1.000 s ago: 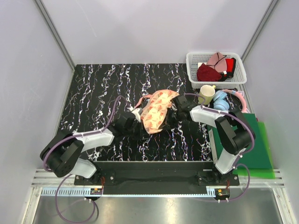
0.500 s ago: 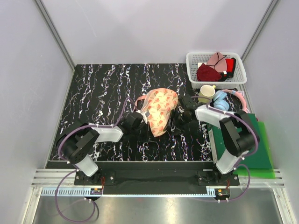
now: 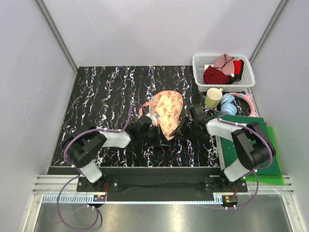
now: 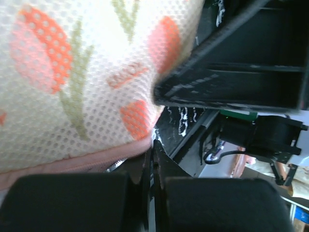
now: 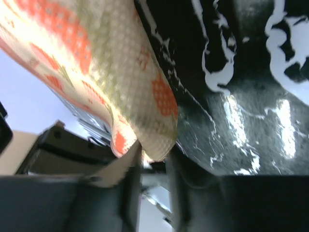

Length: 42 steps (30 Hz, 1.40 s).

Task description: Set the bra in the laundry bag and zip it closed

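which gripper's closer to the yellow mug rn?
Right. The right gripper is at the right edge of the laundry bag, on the side toward the mug; the left gripper is at its left edge, the bag between it and the mug.

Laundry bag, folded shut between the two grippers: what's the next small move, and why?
Probably close the right gripper on the corner of the laundry bag. The left gripper is shut on the bag's pink edge, bracing it. That corner dips between the right gripper's jaws, though I can't tell whether they pinch it. A sure grip seems needed before pulling the zip.
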### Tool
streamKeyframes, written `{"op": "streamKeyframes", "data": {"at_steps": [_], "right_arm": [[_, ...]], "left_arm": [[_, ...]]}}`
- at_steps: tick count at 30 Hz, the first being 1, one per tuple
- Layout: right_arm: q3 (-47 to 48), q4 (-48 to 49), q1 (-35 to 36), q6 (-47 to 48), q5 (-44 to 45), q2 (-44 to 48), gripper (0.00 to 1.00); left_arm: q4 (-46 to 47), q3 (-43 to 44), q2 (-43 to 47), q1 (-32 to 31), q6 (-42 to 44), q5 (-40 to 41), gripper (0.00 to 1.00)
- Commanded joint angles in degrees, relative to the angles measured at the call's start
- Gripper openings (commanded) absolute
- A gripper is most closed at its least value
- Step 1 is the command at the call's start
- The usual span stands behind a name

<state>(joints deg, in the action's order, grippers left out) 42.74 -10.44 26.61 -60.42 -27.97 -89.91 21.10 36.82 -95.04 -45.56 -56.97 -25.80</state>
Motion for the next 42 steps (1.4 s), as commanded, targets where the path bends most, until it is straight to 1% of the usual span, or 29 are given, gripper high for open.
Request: {"op": "streamKeyframes", "data": {"at_steps": [1, 2, 3, 4, 5, 6, 7, 8, 9, 11, 16, 18, 20, 21, 22, 23, 24, 26, 27, 28, 29, 30, 31, 32, 33, 36, 39, 40, 42], "right_arm": [[-1.96, 7.53, 0.37, -5.13, 1.42, -1.23, 0.24], [-2.22, 7.71, 0.37, -5.32, 1.86, -0.97, 0.19], [-2.57, 7.54, 0.28, -5.32, 2.47, -0.8, 0.05], [-2.75, 7.54, -0.06, -5.14, 3.17, -0.62, 0.0], [-2.84, 7.36, -0.42, -4.45, 3.7, -0.88, 0.0], [-2.32, 6.14, -1.03, -3.22, 3.53, -1.23, 0.0], [-1.62, 4.74, -2.08, 0.18, 3.62, -1.76, 0.0], [-0.83, 3.24, -2.44, 2.05, 4.14, -2.54, 0.0], [0.14, 0.71, -2.7, 3.8, 4.76, -2.9, 0.0], [0.67, -1.16, -4.1, 8.03, 6.25, -3.17, 0.0], [2.17, -3.97, -7.18, 14.0, 7.84, -2.73, 0.0], [5.49, -5.9, -7.36, 16.46, 7.84, -3.95, 0.0], [8.4, -7.22, -7.36, 19.72, 5.91, -6.14, 0.0], [11.8, -10.19, -7.28, 20.6, 5.38, -6.68, 0.0], [13.14, -11.26, -7.27, 22.0, 4.68, -7.12, 0.0], [14.38, -12.4, -7.27, 22.36, 4.59, -7.3, 0.1], [16.56, -16.07, -7.19, 22.63, 5.11, -7.12, 0.25], [17.37, -18.56, -7.19, 22.37, 5.12, -5.46, 0.45], [16.85, -20.22, -7.19, 21.24, 4.59, -4.58, 0.57], [15.89, -20.15, -7.19, 20.35, 2.5, -2.66, 0.61], [13.18, -19.63, -6.93, 19.04, 1.17, -1.51, 0.63], [11.59, -17.36, -6.75, 15.81, -0.06, -0.45, 0.67], [9.92, -15.6, -6.14, 14.04, -2.07, 0.69, 0.68], [6.86, -11.49, -5.7, 12.36, -2.96, 2.18, 0.7], [5.79, -9.45, -5.17, 9.3, -3.41, 2.54, 0.7], [4.02, -4.78, -3.76, 6.64, -4.29, 1.15, 0.7], [4.28, -2.05, -3.06, 5.76, -4.47, -1.4, 0.66], [4.28, -1.43, -2.97, 5.49, -4.38, -2.63, 0.61], [4.46, -0.11, -2.88, 4.88, -3.85, -4.04, 0.56]], "left_arm": [[5.62, 1.15, -0.32, -0.49, -2.62, -2.15, 0.0], [3.96, 1.24, -0.23, -0.49, -2.36, -1.8, 0.0], [2.03, 1.41, -0.05, -0.49, -1.92, -0.49, 0.0], [-0.16, 2.02, 0.12, -0.49, 0.0, 0.57, 0.0], [-6.01, 2.46, 0.47, -0.41, 1.58, 1.88, 0.0], [-10.16, 3.43, 0.56, -0.23, 3.6, 5.64, 0.0], [-14.82, 5.35, 0.56, -0.06, 7.97, 8.02, 0.0], [-22.0, 6.15, 0.48, 0.47, 10.1, 10.05, 0.0], [-25.03, 6.68, 0.47, 0.91, 12.04, 14.07, 0.0], [-30.3, 6.43, 0.91, 2.4, 15.9, 17.18, 0.0], [-34.2, 5.46, 3.81, 3.99, 21.54, 19.74, 0.0], [-34.02, 5.28, 3.73, 3.9, 22.6, 17.47, 0.0], [-31.57, 4.84, 4.16, 3.03, 23.39, 15.44, 0.0], [-30.17, 4.49, 4.51, 2.5, 23.31, 13.26, 0.0], [-27.98, 4.66, 5.13, 1.54, 22.61, 12.1, 0.0], [-27.26, 5.01, 5.13, 1.01, 21.91, 10.61, 0.0], [-26.91, 6.15, 5.05, 0.57, 21.29, 9.99, 0.0], [-23.32, 6.51, 4.78, 0.3, 17.35, 7.19, 0.0], [-21.3, 6.34, 4.61, 0.3, 15.33, 6.13, 0.0], [-17.71, 6.51, 4.52, 0.21, 11.74, 5.33, 0.0], [-16.81, 7.21, 3.65, -0.05, 10.58, 4.54, 0.0], [-16.45, 8.17, 3.2, -0.23, 9.78, 4.36, 0.0], [-16.44, 10.18, 2.76, -0.67, 9.25, 4.18, 0.0], [-16.18, 10.9, 1.89, -0.93, 8.9, 3.66, 0.0], [-15.92, 11.43, 1.62, -0.93, 8.55, 3.31, 0.0], [-15.48, 13.01, 0.57, -1.37, 7.93, 1.81, 0.0], [-15.3, 13.28, 0.21, -2.07, 7.49, 1.19, 0.0], [-15.04, 13.28, 0.12, -2.25, 7.4, 1.11, 0.0], [-14.78, 13.63, -0.14, -2.69, 7.4, 0.67, 0.0]]}}
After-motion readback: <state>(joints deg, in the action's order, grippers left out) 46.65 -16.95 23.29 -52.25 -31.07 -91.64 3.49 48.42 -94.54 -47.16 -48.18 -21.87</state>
